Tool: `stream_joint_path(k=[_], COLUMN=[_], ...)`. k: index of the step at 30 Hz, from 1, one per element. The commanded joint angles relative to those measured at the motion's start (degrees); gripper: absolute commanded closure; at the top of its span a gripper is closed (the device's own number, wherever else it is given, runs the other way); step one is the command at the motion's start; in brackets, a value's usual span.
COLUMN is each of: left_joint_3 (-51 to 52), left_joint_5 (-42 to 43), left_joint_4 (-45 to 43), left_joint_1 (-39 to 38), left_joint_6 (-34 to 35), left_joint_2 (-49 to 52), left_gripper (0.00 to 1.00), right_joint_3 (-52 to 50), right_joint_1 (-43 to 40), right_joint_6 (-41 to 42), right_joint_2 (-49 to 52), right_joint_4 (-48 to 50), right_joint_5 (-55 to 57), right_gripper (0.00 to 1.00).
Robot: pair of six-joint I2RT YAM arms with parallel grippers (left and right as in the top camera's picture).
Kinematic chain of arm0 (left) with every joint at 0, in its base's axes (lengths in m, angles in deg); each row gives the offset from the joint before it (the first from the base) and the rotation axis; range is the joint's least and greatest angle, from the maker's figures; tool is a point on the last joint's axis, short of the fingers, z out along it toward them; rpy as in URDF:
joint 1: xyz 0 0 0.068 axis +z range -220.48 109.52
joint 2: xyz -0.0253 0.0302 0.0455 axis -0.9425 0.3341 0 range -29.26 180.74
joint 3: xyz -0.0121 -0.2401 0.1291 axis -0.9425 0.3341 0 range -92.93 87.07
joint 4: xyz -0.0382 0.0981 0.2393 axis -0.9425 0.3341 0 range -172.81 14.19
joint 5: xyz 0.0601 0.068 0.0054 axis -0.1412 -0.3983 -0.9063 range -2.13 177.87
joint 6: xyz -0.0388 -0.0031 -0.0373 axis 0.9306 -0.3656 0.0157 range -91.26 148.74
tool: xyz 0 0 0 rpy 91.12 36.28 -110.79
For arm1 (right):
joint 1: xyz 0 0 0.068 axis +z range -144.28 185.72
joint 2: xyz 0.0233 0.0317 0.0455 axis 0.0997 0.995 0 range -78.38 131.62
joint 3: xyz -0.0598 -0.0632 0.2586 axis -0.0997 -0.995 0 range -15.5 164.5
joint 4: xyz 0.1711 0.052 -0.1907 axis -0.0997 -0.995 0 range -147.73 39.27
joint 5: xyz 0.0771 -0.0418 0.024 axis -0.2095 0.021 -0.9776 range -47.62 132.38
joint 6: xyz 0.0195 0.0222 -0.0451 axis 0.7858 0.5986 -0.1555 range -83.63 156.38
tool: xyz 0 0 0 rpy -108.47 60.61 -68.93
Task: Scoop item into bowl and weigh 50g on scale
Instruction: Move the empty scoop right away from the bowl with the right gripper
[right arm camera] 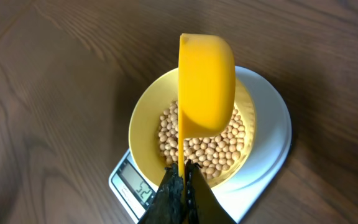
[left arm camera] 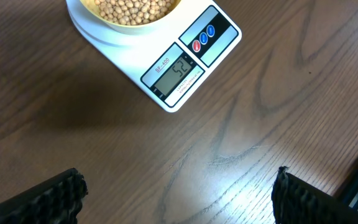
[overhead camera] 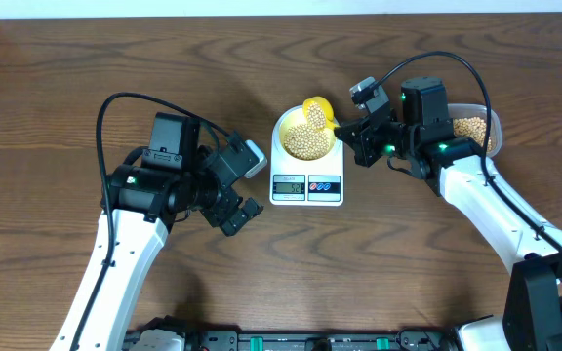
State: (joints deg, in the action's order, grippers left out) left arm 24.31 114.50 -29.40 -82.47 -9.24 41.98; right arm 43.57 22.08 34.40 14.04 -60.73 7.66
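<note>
Bright, even light, soft shadows on the table (left arm camera: 73,118), sharp focus.

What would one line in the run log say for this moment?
right gripper: shut on spoon, tipped above bowl | beans: in bowl on scale | left gripper: open, empty, near scale

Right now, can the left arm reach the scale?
Probably yes. The left arm's fingers are open and face the scale, with only bare table between them. The right arm's fingers hold the yellow spoon over the bowl, from the other side.
</note>
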Motion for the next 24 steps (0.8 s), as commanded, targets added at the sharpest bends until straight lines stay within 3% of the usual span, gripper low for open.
stream_joint_path(k=[1,11,24], left_joint_3=[-1.05,-1.05,-1.05], left_joint_5=[0.09,0.09,0.09], left_joint_4=[0.11,0.11,0.11], left_joint_1=[0.31,0.31,0.31], left_joint_6=[-0.96,-0.96,-0.96], left_joint_2=[-0.17,-0.17,-0.17], left_gripper=[0.02,0.02,0.02], right_joint_3=[0.07,0.07,0.07], right_joint_1=[0.35,-2.54,-14.27], right_joint_6=[2.82,5.22,12.70], right_joint_2=[0.22,0.20,0.20], right_joint_4=[0.44,0.63,1.77], right_joint_5=[-3.37,-9.68,-25.51], right_gripper=[0.99,0.99,0.99])
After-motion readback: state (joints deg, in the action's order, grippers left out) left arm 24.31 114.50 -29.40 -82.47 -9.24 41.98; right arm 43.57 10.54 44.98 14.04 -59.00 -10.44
